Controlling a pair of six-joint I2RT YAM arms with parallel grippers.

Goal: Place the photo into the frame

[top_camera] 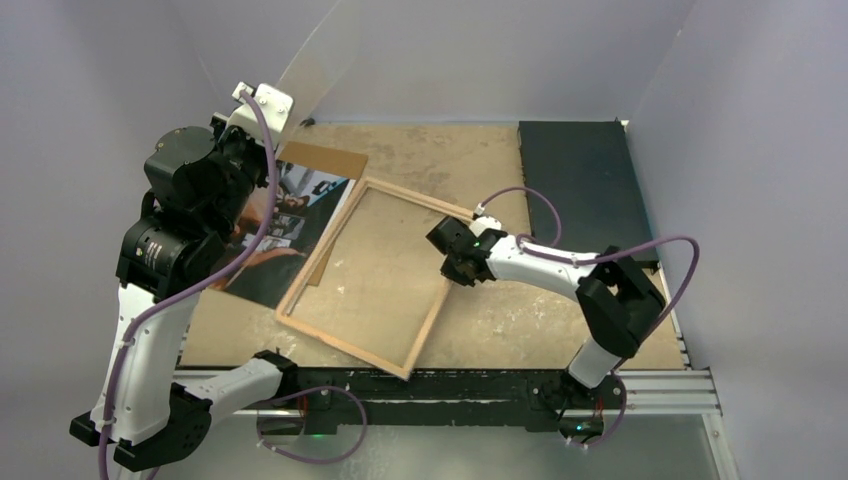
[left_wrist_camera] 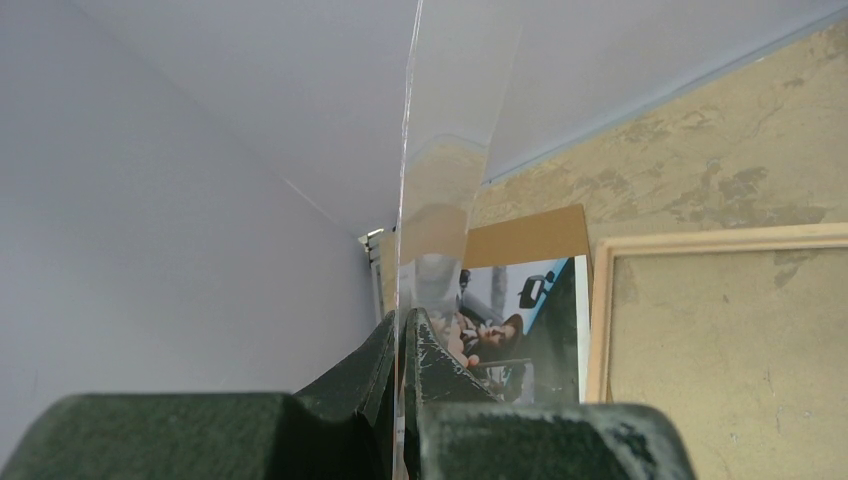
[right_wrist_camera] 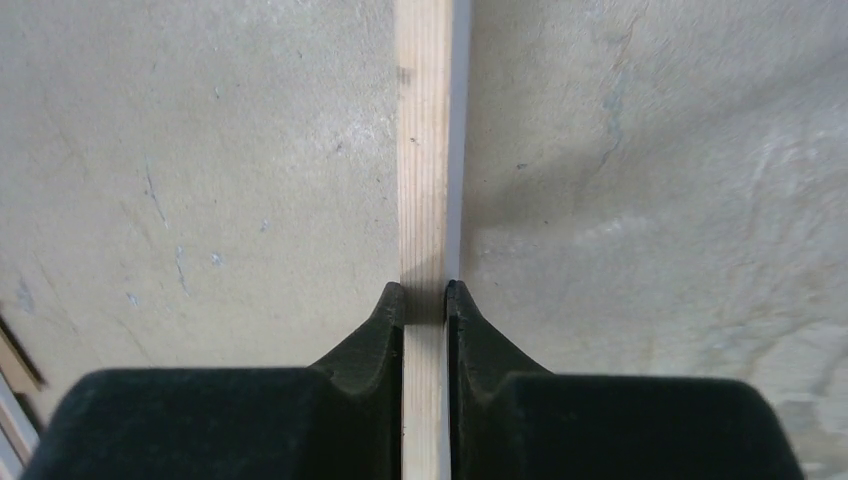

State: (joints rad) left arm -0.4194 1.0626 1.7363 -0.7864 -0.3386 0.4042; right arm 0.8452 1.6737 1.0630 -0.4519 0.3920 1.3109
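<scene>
Frame (top_camera: pixel 429 320) is found lying wood side up on the table (top_camera: pixel 520 320), its near corner reaching the table's near edge. Its right rail is pinched between the fingers of the right gripper (right_wrist_camera: pixel 426 296). The photo (top_camera: pixel 300 225) is noted face up just left of the frame, outside it, partly over the brown backing board (top_camera: pixel 335 160). Farther back, the clear pane (top_camera: pixel 322 60) is held aloft, clamped at one edge by the pressed-together left gripper (left_wrist_camera: pixel 405 322). Risks judged:
- The photo is shoved if the rail is pulled leftward.
- The pane slips from so thin a hold.
- The near corner is pushed off the table.
</scene>
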